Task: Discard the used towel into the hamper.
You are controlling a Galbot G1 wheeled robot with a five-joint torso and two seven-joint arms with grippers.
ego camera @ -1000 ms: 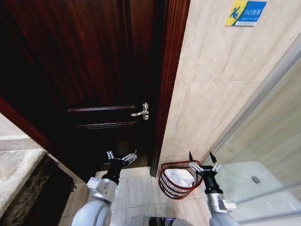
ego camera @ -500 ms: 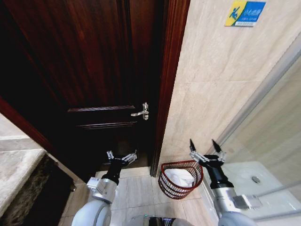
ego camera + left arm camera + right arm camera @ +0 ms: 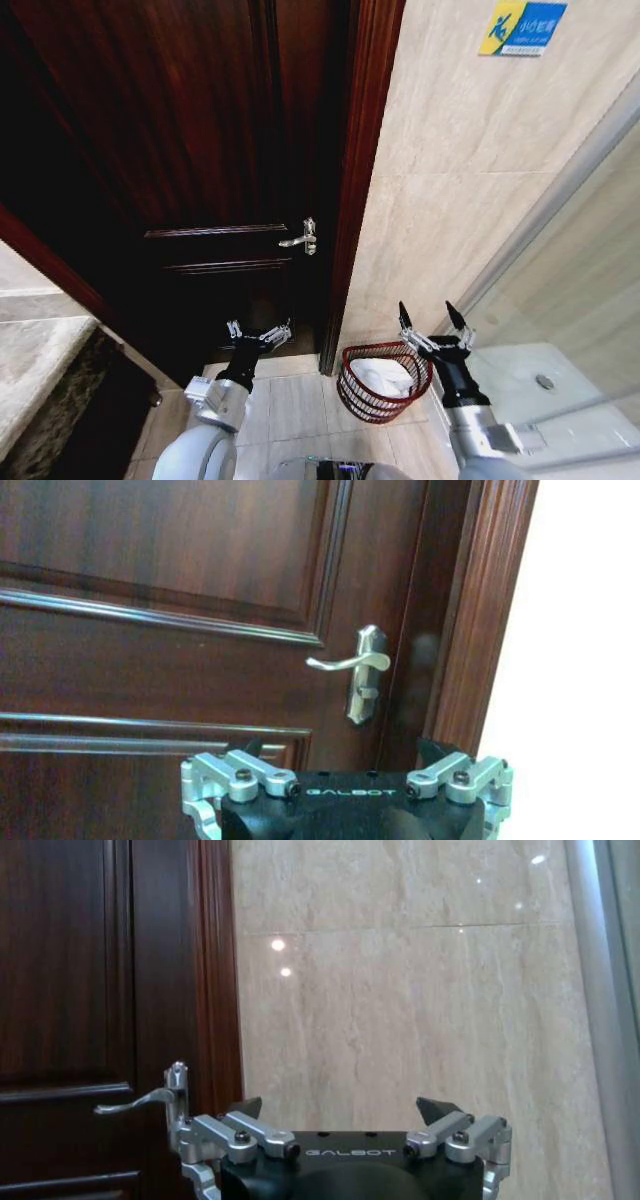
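The hamper (image 3: pixel 372 398), a small round reddish-brown wire basket, stands on the tiled floor against the beige wall beside the door frame. A white towel (image 3: pixel 381 376) lies crumpled inside it. My right gripper (image 3: pixel 427 313) hovers open and empty well above the hamper, fingers pointing up toward the wall. In the right wrist view the right gripper (image 3: pixel 340 1108) faces the marble wall with nothing between its fingers. My left gripper (image 3: pixel 259 332) is held low in front of the dark door, open and empty. In the left wrist view the left gripper (image 3: pixel 342 750) faces that door.
A dark wooden door (image 3: pixel 200 150) with a silver lever handle (image 3: pixel 303 238) stands to the left. Its frame (image 3: pixel 360 180) meets the beige tiled wall (image 3: pixel 460 170). A glass shower panel (image 3: pixel 570 300) closes off the right. A stone counter edge (image 3: pixel 40 370) sits at the far left.
My right gripper has risen and now stands higher above the hamper, still open. The left arm has not moved.
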